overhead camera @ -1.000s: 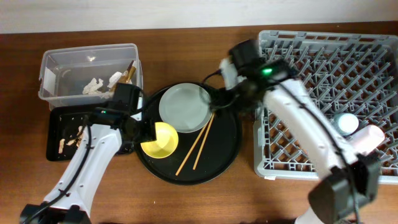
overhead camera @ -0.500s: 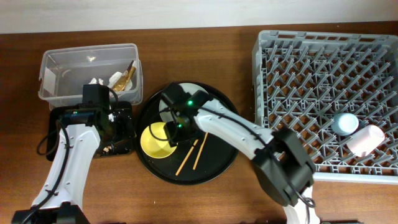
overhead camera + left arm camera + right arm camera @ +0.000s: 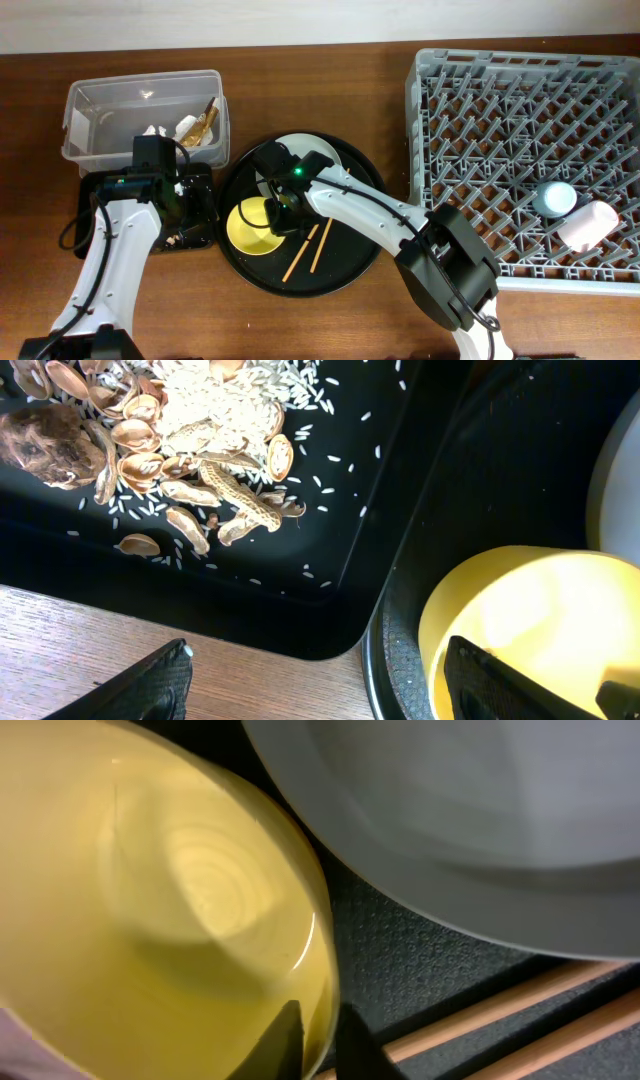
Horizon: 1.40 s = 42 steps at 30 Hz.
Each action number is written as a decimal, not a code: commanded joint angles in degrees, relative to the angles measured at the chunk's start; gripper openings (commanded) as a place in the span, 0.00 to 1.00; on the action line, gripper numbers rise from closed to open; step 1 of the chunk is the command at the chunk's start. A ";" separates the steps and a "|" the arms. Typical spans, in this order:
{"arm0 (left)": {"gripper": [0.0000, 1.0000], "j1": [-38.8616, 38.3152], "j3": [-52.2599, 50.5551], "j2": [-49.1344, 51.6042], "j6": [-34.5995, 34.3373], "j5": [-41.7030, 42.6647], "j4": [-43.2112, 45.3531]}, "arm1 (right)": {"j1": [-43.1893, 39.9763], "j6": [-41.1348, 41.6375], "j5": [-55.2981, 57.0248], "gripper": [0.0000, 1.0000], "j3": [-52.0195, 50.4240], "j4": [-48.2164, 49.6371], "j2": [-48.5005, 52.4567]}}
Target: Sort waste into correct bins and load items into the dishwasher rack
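Note:
A small yellow bowl (image 3: 255, 228) (image 3: 170, 890) sits on the round black tray (image 3: 350, 250) beside the pale grey-green plate (image 3: 318, 158) (image 3: 480, 810). My right gripper (image 3: 281, 212) (image 3: 322, 1045) is shut on the bowl's right rim, one finger inside and one outside. Two wooden chopsticks (image 3: 310, 248) (image 3: 500, 1010) lie just right of the bowl. My left gripper (image 3: 178, 198) (image 3: 320, 690) is open and holds nothing; it hangs over the corner of the shallow black tray (image 3: 90, 200) (image 3: 300, 610), which holds beige food scraps (image 3: 200, 470). The bowl (image 3: 530, 620) shows by its right finger.
The clear tub (image 3: 100, 110) at the back left holds white paper (image 3: 155, 130) and gold foil (image 3: 205, 120). The grey dishwasher rack (image 3: 500, 120) fills the right side, with a light blue cup (image 3: 553, 197) and a pink cup (image 3: 590, 222) lying in it.
My right gripper has come over to the yellow bowl and closed on its rim. My left gripper has drawn back from the bowl to the black tray and opened a little wider.

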 commanded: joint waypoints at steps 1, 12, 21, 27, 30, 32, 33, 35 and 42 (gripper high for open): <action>0.81 0.17 0.09 -1.14 -0.59 0.46 -0.07 | 0.17 0.59 0.92 0.08 0.09 0.11 0.13; 0.80 0.17 0.09 -1.14 -0.59 0.44 -0.07 | -1.05 -2.69 1.75 0.04 1.66 -2.49 -4.72; 0.81 0.17 0.09 -1.14 -0.59 0.42 0.11 | -16.87 -12.33 20.65 0.04 2.01 -9.14 -28.33; 0.81 0.17 0.09 -1.14 -0.59 0.42 0.13 | -36.09 -16.35 45.35 0.04 2.01 -8.68 -34.42; 0.81 0.17 0.11 -1.14 -0.59 0.42 0.15 | -44.33 -16.39 53.20 0.04 1.99 -7.41 -33.44; 0.81 0.17 0.09 -1.11 -0.59 0.44 0.13 | -48.81 -16.44 56.68 0.04 1.99 -4.74 -32.46; 0.81 0.17 0.09 -1.11 -0.59 0.44 0.13 | -50.66 -16.41 58.84 0.04 1.99 -3.37 -31.76; 0.81 0.17 0.09 -1.11 -0.59 0.44 0.13 | -54.21 -16.48 62.60 0.04 1.99 -0.72 -29.97; 0.81 0.17 0.11 -1.14 -0.59 0.44 0.15 | -62.99 -17.57 68.11 0.04 1.99 4.98 -20.46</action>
